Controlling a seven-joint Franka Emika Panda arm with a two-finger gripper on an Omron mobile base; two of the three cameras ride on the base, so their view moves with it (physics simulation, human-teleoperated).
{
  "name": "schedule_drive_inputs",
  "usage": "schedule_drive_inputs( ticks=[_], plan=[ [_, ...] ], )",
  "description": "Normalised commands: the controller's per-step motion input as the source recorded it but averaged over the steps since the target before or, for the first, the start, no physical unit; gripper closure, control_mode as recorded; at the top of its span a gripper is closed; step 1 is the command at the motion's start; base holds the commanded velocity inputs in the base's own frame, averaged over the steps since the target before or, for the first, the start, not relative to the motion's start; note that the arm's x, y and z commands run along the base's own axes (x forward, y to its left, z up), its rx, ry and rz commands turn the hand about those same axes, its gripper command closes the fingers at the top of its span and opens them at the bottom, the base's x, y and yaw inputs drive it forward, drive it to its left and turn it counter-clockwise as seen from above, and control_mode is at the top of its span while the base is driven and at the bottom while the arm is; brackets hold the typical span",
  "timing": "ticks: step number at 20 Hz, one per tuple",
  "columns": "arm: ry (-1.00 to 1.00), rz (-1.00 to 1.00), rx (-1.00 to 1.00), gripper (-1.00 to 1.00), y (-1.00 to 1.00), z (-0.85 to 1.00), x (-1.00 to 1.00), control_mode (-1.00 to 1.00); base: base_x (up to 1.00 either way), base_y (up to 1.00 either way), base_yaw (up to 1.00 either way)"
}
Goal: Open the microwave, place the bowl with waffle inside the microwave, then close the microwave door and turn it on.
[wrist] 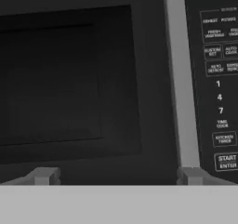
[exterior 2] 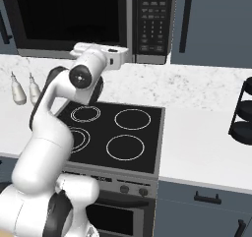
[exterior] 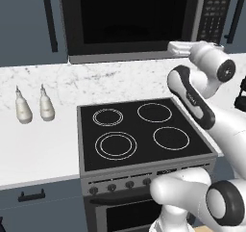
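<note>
Spread jaws of white gripper [wrist: 116, 176] face shut dark-grey framed black-glass microwave door [wrist: 69, 79]; grey handle strip, black keypad beside

White marble tabletop [exterior: 43, 144] and backsplash [exterior: 96, 79], dark blue-grey cabinets [exterior 2: 216, 24] above and below, black stove [exterior: 139, 132] between, black tiered rack [exterior 2: 243, 110] at right.
</note>
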Motion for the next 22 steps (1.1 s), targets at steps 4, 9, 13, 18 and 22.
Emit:
schedule_drive_inputs(
  ticks=[4,9,13,18,22],
  plan=[
    [0.12,0.0,0.0,-1.0,-0.68,0.26,-0.74,-1.0,0.0,0.0,0.0],
    [0.01,0.0,0.0,-1.0,-0.83,0.0,-0.56,-1.0,0.0,0.0,0.0],
    [-0.01,0.0,0.0,-1.0,-0.61,-0.01,-0.13,-1.0,0.0,0.0,0.0],
    [0.0,0.01,0.0,-1.0,-0.27,-0.19,0.0,-1.0,0.0,0.0,0.0],
    [0.0,0.0,0.0,-1.0,-0.18,-0.23,0.0,-1.0,0.0,0.0,0.0]
  ],
)
